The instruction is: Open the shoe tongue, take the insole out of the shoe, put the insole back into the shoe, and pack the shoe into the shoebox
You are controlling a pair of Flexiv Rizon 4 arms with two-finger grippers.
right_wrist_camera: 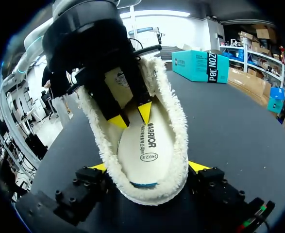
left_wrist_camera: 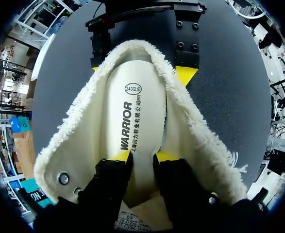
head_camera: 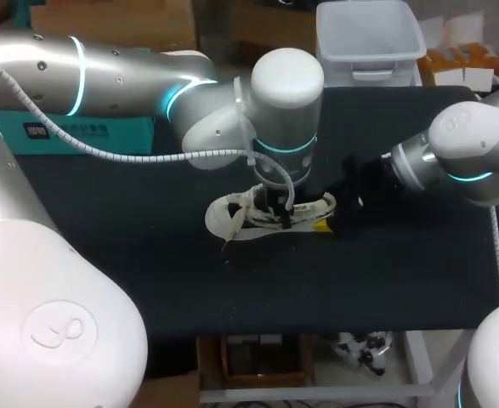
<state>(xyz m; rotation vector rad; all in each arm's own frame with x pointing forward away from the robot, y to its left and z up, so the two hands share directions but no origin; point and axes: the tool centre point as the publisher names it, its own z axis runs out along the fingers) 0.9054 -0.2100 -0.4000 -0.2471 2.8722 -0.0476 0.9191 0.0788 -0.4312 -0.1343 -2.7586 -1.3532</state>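
1. Left gripper is reaching down into the shoe from above. Its fingers are standing a little apart and clamping nothing. Both yellow tips are resting on the insole, with a strip of insole showing between them.
2. Right gripper is gripping the shoe at the heel. Its fingers are spread wide and pressing on the heel from two sides, and the fleecy collar is partly covering their yellow tips.
3. The shoe is lying near the middle of the table, with its toe pointing toward my left side and its heel toward my right. Its opening is facing up at the left gripper, and a fluffy cream lining is ringing the opening.
4. The insole is lying flat inside the shoe, printed side up, with its heel end sitting against the back of the collar, just ahead of the right gripper.
5. The tongue is lying pushed back toward the toe, under the left gripper, and its inner label is showing.
6. A teal box is sitting at the table's back left, well apart from the shoe, and the left arm is hiding part of it.
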